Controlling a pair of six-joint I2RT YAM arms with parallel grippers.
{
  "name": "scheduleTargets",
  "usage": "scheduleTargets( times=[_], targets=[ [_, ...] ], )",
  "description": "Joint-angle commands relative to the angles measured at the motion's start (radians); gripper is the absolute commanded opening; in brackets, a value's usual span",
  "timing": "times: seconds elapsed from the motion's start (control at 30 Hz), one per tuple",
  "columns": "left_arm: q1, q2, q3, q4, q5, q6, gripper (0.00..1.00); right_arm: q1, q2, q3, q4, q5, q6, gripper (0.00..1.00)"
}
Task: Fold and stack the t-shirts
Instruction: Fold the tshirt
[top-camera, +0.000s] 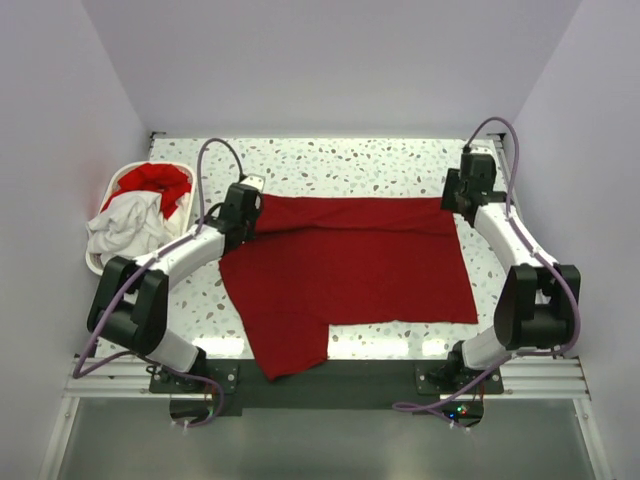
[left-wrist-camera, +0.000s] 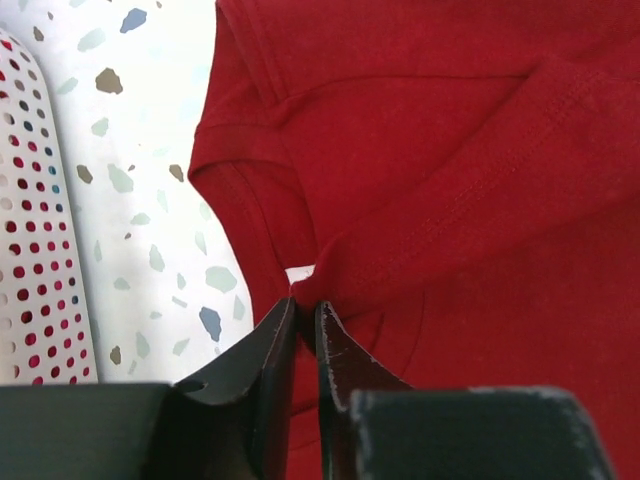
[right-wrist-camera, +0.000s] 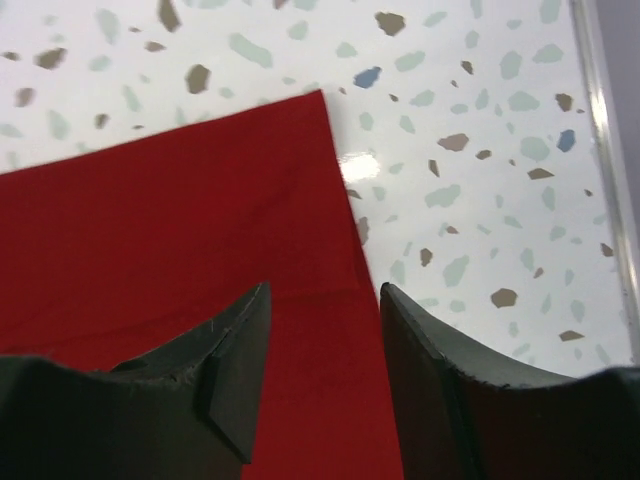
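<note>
Right end effector (right-wrist-camera: 325, 288) astride red t-shirt (right-wrist-camera: 170, 230) edge.

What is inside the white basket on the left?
A crumpled red shirt and a white shirt, which spills over the rim of the basket. Anything beneath them is covered.

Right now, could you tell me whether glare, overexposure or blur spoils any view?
Top external: sharp, evenly lit, the terrazzo table brightest along its near edge. Left wrist: table washed out beside the red t-shirt; the left end effector dark and soft. Right wrist: one small glare spot on the table by the shirt's edge; the right end effector in shadow.
</note>
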Motion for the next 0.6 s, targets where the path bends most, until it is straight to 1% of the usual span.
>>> scheduleTargets(
  times=[0.0,0.03,0.13,0.17,0.2,0.23,0.27,0.33,0.37,0.43,0.47,0.5,0.57],
  targets=[
    [-0.005,-0.051,-0.023,0.002,-0.044,-0.050,0.20,-0.002,-0.056,-0.037,0.021,-0.123,0.091,0.52],
    [-0.005,-0.056,-0.027,0.001,-0.044,-0.050,0.20,-0.002,-0.056,-0.043,0.044,-0.182,0.105,0.51],
    [-0.006,-0.071,-0.029,-0.005,-0.047,-0.050,0.22,-0.002,-0.036,-0.046,0.053,-0.265,0.145,0.51],
    [-0.006,-0.076,-0.032,-0.010,-0.047,-0.052,0.25,-0.002,-0.033,-0.060,0.062,-0.296,0.156,0.51],
    [-0.008,-0.090,-0.042,-0.011,-0.051,-0.052,0.33,-0.002,-0.033,-0.071,0.078,-0.328,0.166,0.51],
    [-0.006,-0.096,-0.047,-0.014,-0.059,-0.053,0.36,-0.002,-0.033,-0.080,0.110,-0.406,0.189,0.52],
    [-0.006,-0.114,-0.053,-0.020,-0.059,-0.053,0.40,0.000,-0.031,-0.097,0.124,-0.440,0.200,0.52],
    [-0.006,-0.139,-0.078,-0.028,-0.045,-0.060,0.41,0.026,-0.016,-0.100,0.145,-0.503,0.208,0.55],
    [-0.006,-0.174,-0.087,-0.033,-0.030,-0.066,0.44,0.041,-0.005,-0.089,0.141,-0.532,0.199,0.55],
    [-0.006,-0.219,-0.125,-0.027,0.013,-0.083,0.53,0.099,0.025,-0.077,0.138,-0.562,0.168,0.55],
    [-0.006,-0.267,-0.142,-0.011,0.024,-0.102,0.65,0.119,0.034,-0.065,0.144,-0.603,0.159,0.55],
    [-0.006,-0.291,-0.168,-0.007,0.030,-0.113,0.70,0.167,0.056,-0.057,0.162,-0.623,0.142,0.55],
    [-0.002,-0.338,-0.177,-0.004,0.038,-0.129,0.79,0.217,0.085,-0.022,0.180,-0.660,0.131,0.56]
  ],
)
